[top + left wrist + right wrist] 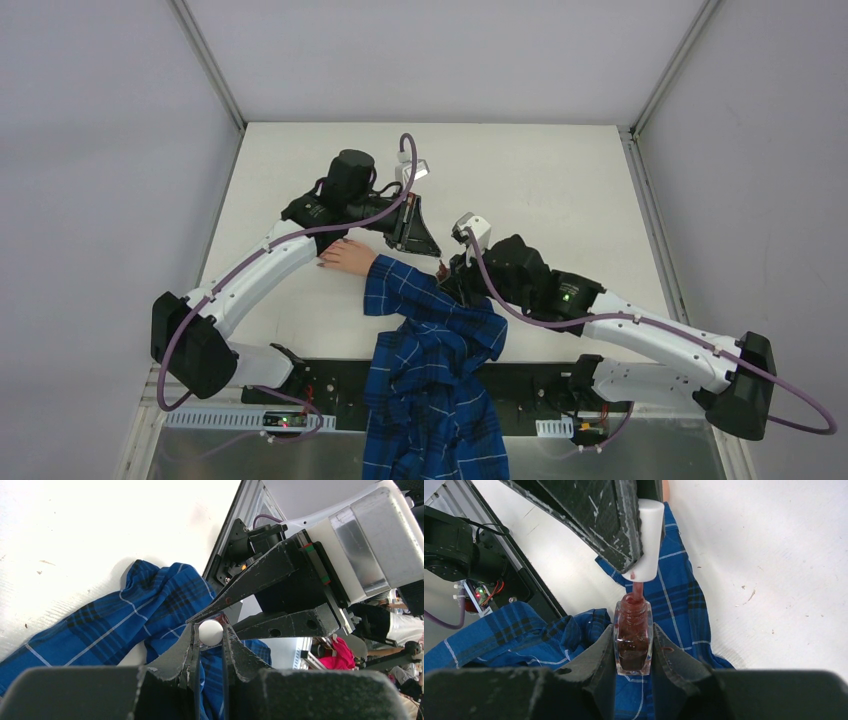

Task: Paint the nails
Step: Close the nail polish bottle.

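Nearest the bases, a blue plaid sleeve point(430, 390) lay bunched at the table's point(560, 180) front edge and ran up and to the left towards a pale hand point(348, 258). The right arm reached in low from the right corner, its forearm stretched leftward over the cloth. The right gripper point(633, 630) had its jaws clamped on the flat sides of a polish bottle point(632, 652), which stood upright above the sleeve (dark red liquid showed through the glass).

The left arm rose from the left corner, bent at the elbow and crossed above the hand, with its wrist turned down and rightward. The left gripper point(209, 629) had its jaws pressed together on a white cap point(650, 530), held directly over the bottle. The cap's reddish brush stem point(638, 587) dipped into the open neck.

Just left of the two grippers, the hand rested palm down on the white surface, fingers pointing left. The nails point(322, 265) showed only as tiny dark tips at the fingers' ends, well apart from the brush.
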You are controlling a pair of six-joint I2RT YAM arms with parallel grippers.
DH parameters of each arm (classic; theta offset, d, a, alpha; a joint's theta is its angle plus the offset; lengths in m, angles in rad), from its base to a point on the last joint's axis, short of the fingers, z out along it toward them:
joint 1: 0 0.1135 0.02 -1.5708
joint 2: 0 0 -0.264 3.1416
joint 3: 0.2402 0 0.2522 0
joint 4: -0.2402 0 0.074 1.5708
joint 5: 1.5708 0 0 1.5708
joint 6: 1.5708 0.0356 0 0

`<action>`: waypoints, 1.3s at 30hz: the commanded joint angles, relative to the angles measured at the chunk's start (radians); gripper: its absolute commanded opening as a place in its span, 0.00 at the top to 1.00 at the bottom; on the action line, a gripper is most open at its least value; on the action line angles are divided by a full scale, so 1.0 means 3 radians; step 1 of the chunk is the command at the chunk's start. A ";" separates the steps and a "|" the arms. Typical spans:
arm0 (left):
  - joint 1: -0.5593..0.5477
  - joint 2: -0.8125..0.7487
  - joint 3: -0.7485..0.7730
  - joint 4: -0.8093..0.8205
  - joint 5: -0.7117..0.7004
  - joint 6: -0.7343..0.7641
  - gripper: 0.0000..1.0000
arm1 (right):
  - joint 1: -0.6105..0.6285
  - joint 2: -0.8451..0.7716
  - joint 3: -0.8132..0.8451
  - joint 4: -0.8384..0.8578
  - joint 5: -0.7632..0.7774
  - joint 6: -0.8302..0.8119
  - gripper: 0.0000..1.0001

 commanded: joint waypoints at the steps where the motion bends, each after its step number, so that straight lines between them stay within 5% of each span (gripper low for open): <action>1: -0.0025 0.0019 -0.0004 0.0105 0.0074 0.0066 1.00 | -0.0013 -0.0010 0.0181 0.0105 0.0044 -0.0084 1.00; 25: -0.0148 -0.0015 -0.0025 0.0105 -0.0003 0.0158 1.00 | -0.0299 -0.0029 0.0359 0.0084 -0.0490 -0.0028 1.00; 39: -0.0221 -0.0262 -0.0018 0.0105 0.0431 0.0365 1.00 | -0.0940 -0.0299 0.0179 0.0882 -0.2037 0.0542 1.00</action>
